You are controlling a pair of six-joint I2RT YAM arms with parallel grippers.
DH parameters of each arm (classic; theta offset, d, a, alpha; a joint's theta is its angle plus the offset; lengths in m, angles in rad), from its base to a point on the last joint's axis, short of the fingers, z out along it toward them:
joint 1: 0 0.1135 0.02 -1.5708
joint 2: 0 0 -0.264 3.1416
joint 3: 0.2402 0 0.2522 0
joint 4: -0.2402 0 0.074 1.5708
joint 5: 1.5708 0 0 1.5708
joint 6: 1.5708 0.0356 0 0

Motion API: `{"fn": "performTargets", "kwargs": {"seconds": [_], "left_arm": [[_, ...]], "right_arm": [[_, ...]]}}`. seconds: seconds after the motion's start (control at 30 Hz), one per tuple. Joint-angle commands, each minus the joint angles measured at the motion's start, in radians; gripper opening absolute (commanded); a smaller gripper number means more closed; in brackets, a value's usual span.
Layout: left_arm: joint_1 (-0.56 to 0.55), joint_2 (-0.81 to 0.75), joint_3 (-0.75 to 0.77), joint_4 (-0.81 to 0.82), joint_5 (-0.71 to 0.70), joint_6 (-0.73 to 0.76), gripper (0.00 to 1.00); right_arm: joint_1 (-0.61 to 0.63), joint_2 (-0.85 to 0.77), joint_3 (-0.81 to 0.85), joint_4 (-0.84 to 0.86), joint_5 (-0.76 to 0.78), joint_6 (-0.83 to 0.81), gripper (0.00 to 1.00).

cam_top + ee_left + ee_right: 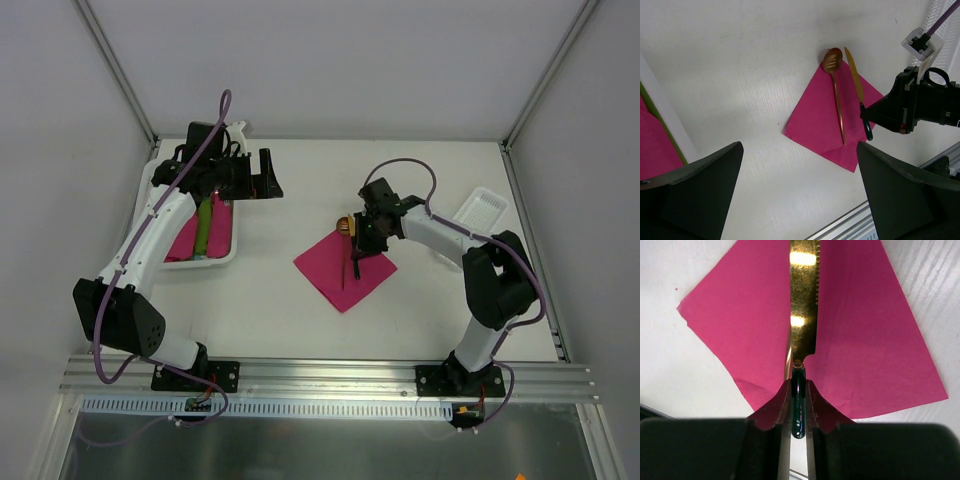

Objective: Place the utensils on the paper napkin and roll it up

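The magenta paper napkin (325, 265) lies flat as a diamond at the table's middle. A gold spoon (837, 105) lies on it, its bowl (345, 224) past the far corner. My right gripper (360, 250) is shut on the dark handle (798, 400) of a gold-bladed knife (804, 300) and holds it low over the napkin (740, 315), beside the spoon's stem (788, 360). In the left wrist view the knife blade (854, 75) runs over the napkin, right of the spoon's stem. My left gripper (270, 175) is open and empty, raised over the table beside the tray.
A white tray (225, 258) at the left holds pink napkin bundles and a green bundle (203, 225). A clear plastic container (480, 210) sits at the far right. An aluminium rail (330, 375) runs along the near edge.
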Motion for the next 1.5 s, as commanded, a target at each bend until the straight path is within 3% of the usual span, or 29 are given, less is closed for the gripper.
{"fn": "performTargets", "kwargs": {"seconds": [0.0, 0.53, 1.47], "left_arm": [[0.005, 0.003, 0.009, -0.007, 0.025, -0.020, 0.99], [0.017, 0.023, 0.006, -0.007, 0.034, -0.030, 0.99], [0.039, 0.041, 0.001, -0.008, 0.060, -0.033, 0.99]], "right_arm": [[0.009, 0.014, -0.021, 0.034, 0.043, 0.078, 0.00], [0.037, 0.040, -0.070, 0.100, 0.046, 0.131, 0.01], [0.043, 0.065, -0.061, 0.114, 0.009, 0.166, 0.20]]}}
